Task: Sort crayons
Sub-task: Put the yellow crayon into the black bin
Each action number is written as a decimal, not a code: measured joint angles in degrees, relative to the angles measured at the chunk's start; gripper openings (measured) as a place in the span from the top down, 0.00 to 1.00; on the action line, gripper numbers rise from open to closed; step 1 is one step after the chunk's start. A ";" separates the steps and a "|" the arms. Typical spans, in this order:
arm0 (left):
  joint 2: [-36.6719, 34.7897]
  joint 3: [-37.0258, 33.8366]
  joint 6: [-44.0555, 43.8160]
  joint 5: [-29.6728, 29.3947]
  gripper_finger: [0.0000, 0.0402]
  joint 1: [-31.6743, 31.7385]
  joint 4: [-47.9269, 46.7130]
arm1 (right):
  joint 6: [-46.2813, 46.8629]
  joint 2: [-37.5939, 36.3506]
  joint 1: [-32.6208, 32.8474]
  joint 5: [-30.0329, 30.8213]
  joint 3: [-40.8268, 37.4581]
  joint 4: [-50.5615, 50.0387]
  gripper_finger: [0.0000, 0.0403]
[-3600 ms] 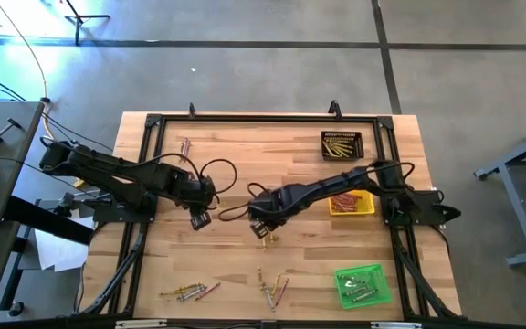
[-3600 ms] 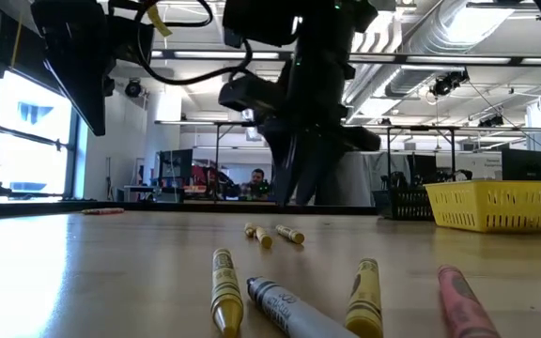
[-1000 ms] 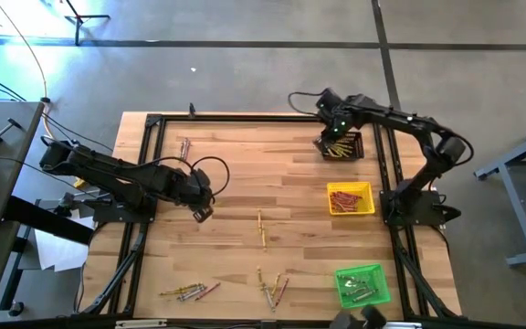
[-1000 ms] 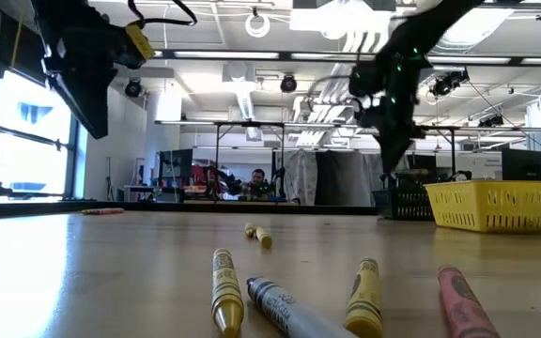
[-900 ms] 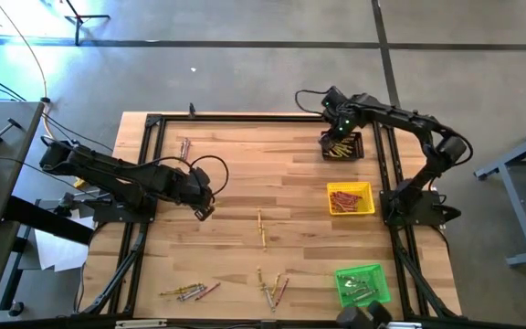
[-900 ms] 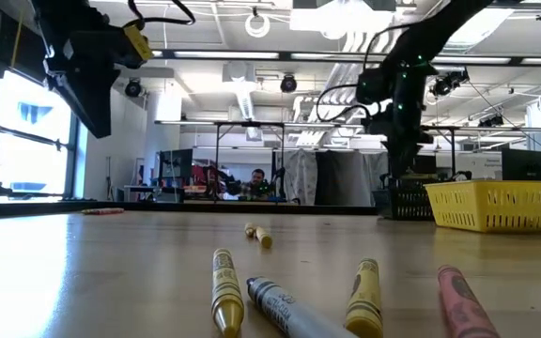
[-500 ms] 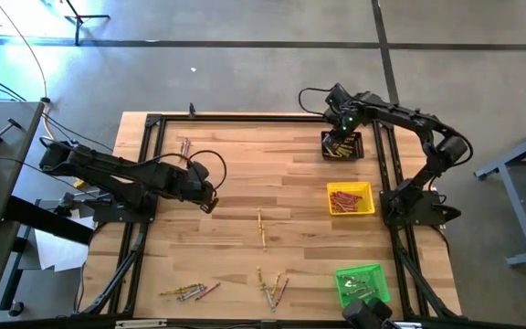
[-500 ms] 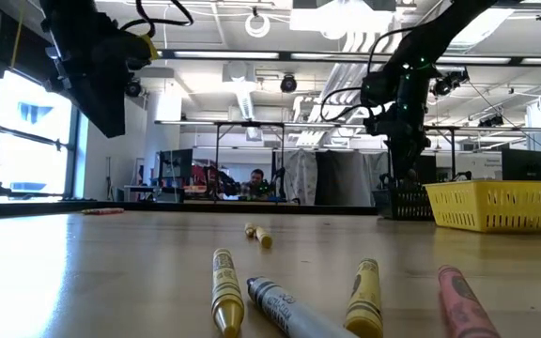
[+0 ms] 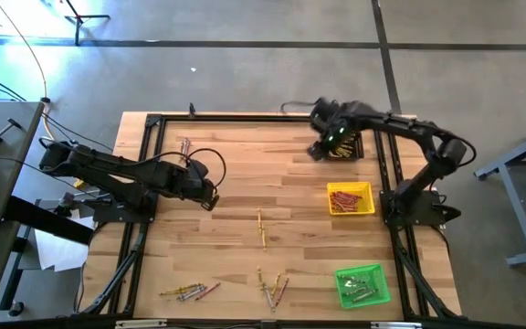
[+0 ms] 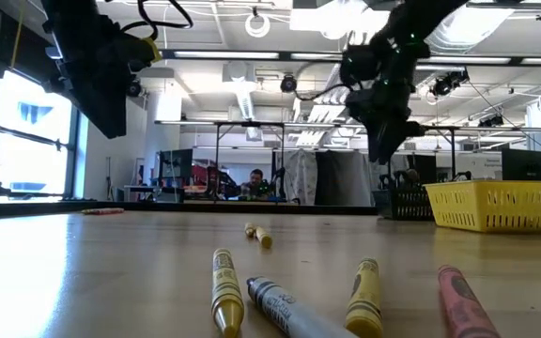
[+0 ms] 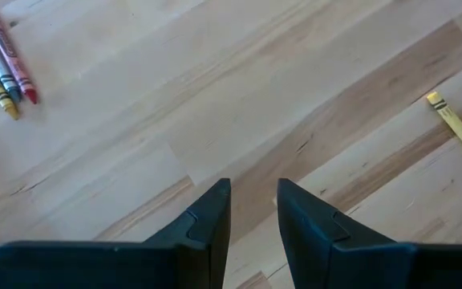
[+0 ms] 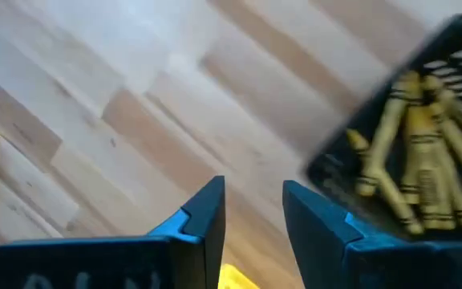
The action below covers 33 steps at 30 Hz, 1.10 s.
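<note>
Your desk [image 9: 245, 174] is laid out so each colour has its own home down the right side: the black tray [image 9: 342, 145] at the far right holds only yellow crayons [image 12: 423, 156], the yellow tray [image 9: 351, 199] below it holds the red ones, and the green tray [image 9: 363, 284] at the near right corner holds a mixed greyish handful, so I judge the sort to be partly done. Your left arm [image 9: 117, 174] reaches in from the left and hangs over bare wood left of centre, its left gripper [image 11: 253, 210] with the jaws parted and nothing between them, which suits a hand waiting for a pick. Your right arm [image 9: 409, 137] arcs over the far right edge so the right gripper [image 12: 253, 210] sits just left of the black tray; its jaws stand apart and empty over bare wood, the posture of a hand that has nothing more to deliver there. The unsorted crayons lie loose where you must go for them: a yellow pair [image 9: 261, 228] mid-desk, a cluster [image 9: 272, 288] at the near edge centre, another cluster [image 9: 190, 291] at the near left, and a few [image 9: 185, 146] at the far left, three of them showing in the left wrist view [image 11: 2, 60].
</note>
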 joint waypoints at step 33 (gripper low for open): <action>-0.02 -0.02 21.14 3.14 0.78 -0.04 -0.42 | 45.68 32.67 45.06 10.96 26.63 5.72 0.72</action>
